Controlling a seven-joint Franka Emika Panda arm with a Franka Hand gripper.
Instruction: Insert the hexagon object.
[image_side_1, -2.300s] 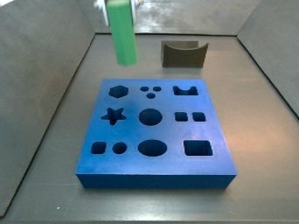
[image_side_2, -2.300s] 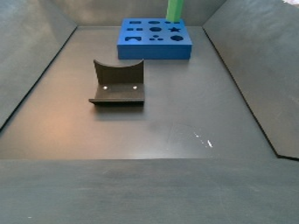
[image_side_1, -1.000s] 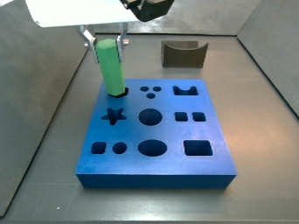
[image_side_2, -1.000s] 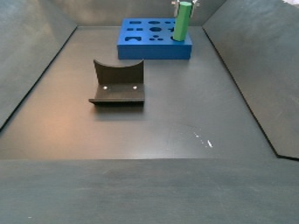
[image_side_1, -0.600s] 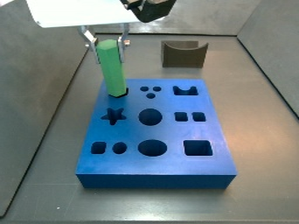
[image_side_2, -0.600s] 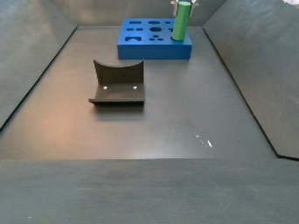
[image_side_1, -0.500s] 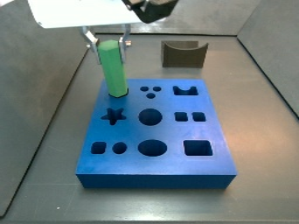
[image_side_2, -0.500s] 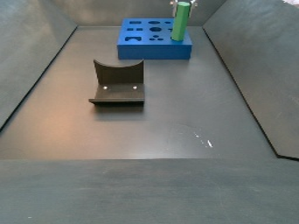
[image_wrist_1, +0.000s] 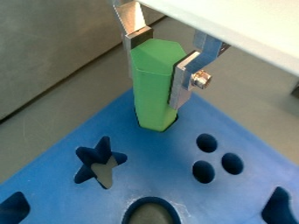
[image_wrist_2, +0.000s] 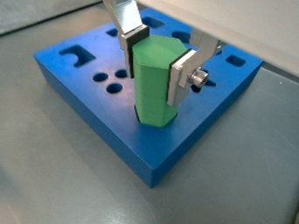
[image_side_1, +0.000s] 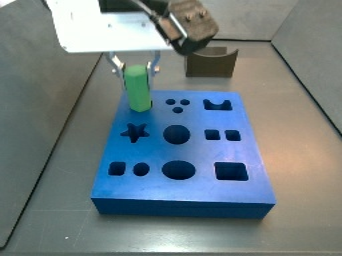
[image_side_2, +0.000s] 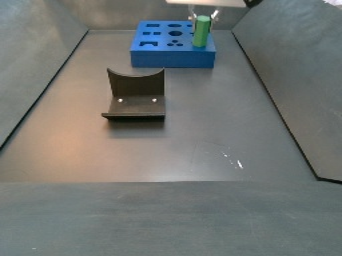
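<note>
The hexagon object (image_wrist_1: 155, 87) is a bright green peg standing upright with its lower end in the hexagon hole at a corner of the blue board (image_wrist_1: 176, 188). It also shows in a wrist view (image_wrist_2: 156, 83) and in both side views (image_side_1: 136, 89) (image_side_2: 202, 30). My gripper (image_wrist_1: 163, 54) is shut on the peg's upper part, one silver finger (image_wrist_1: 186, 81) on each flat side. In a side view the gripper (image_side_1: 136, 70) sits low over the board (image_side_1: 183, 150), with the white hand above it.
The board has several other shaped holes, among them a star (image_wrist_1: 100, 163) and three small round ones (image_wrist_1: 214, 156). The dark fixture (image_side_2: 134, 95) (image_side_1: 211, 60) stands on the grey floor apart from the board (image_side_2: 167, 50); it also shows behind the board. Grey walls enclose the floor.
The gripper has come down with the green peg, which now stands deeper in the hexagon hole. The white hand fills more of the side view.
</note>
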